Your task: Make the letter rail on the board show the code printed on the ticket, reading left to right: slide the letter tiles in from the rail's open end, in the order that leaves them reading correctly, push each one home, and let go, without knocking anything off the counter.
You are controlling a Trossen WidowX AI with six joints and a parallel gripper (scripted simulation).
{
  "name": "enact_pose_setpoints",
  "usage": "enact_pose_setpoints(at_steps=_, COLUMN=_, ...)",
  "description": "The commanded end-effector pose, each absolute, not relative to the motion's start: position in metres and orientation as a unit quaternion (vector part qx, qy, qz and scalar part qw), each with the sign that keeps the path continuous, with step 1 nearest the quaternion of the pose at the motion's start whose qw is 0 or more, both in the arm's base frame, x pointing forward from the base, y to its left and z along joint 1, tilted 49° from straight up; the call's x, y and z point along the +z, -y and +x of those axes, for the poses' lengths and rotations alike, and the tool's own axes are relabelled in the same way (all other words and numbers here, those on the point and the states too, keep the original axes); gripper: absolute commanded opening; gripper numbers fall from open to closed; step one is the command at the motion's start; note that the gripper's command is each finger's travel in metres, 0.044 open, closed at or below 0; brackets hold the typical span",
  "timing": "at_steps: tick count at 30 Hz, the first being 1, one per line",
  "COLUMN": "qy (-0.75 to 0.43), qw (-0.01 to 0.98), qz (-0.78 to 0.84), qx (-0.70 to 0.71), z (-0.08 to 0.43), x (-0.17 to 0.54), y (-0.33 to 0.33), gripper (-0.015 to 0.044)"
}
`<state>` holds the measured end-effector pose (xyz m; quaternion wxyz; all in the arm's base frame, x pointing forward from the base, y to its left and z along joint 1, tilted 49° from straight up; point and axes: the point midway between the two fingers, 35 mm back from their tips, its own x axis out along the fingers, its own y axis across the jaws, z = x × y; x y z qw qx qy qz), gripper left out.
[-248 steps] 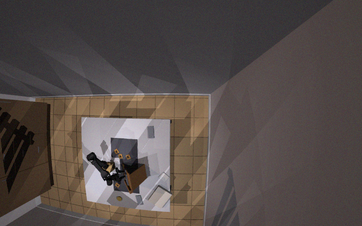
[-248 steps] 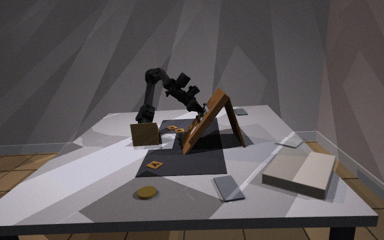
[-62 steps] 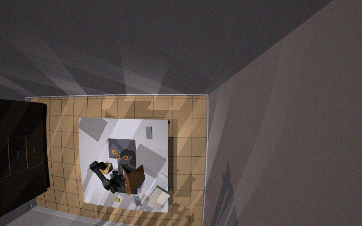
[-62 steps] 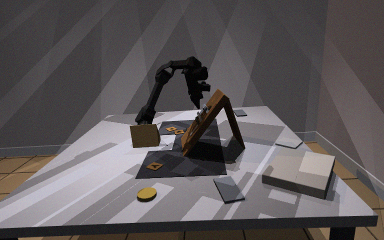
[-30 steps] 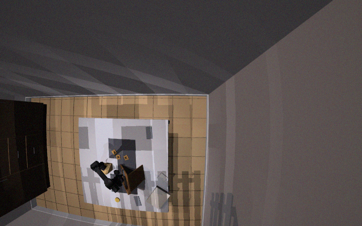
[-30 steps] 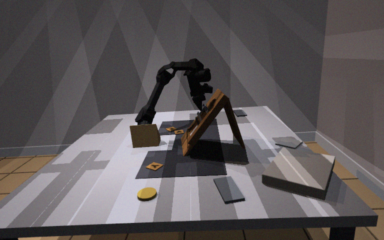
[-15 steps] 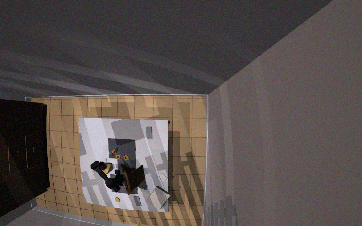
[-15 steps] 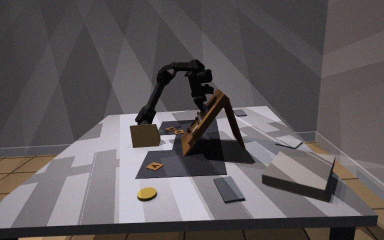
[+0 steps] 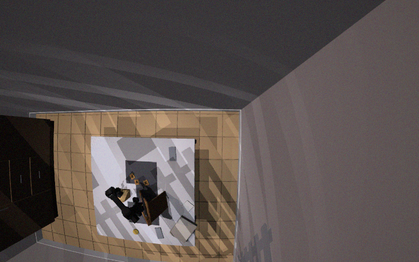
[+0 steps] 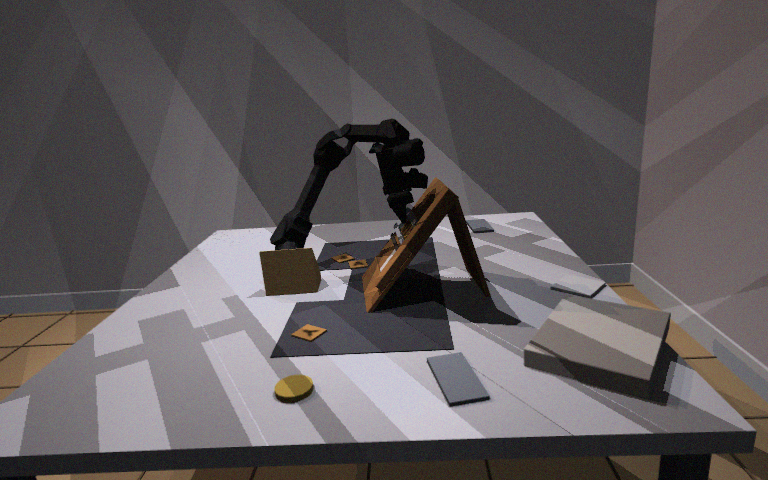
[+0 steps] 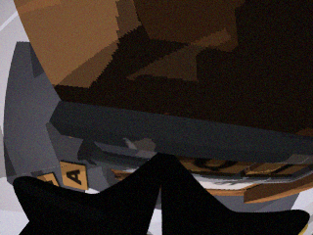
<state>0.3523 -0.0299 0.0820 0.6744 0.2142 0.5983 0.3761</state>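
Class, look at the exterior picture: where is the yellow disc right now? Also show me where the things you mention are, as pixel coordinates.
In the exterior view, the yellow disc (image 9: 136, 231) (image 10: 293, 387) lies on the table at the near left, left of the near grey slab (image 9: 159, 232) (image 10: 457, 378).

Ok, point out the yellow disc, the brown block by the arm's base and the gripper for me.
yellow disc (image 9: 136, 231) (image 10: 293, 387): top and exterior, upper face
brown block (image 10: 289, 271): exterior, side face
gripper (image 11: 164, 159): wrist, between its fingertips

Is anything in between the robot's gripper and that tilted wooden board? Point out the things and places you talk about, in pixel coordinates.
Nothing visible. In the side view the gripper (image 10: 408, 217), fingers closed, reaches down right at the sloping front face of the wooden board (image 10: 421, 229); whether they touch, I can't tell.
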Motion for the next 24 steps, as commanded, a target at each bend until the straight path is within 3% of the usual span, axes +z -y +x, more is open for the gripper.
enact_pose_setpoints(at_steps=1, qy=-0.597, qw=0.674, qz=0.213, qx=0.379, z=0.3529, x=0.0809, y=0.0298, gripper=0.0)
enact_pose_setpoints(at_steps=24, qy=-0.597, qw=0.674, qz=0.213, qx=0.379, z=0.3551, x=0.0751, y=0.0342, gripper=0.0)
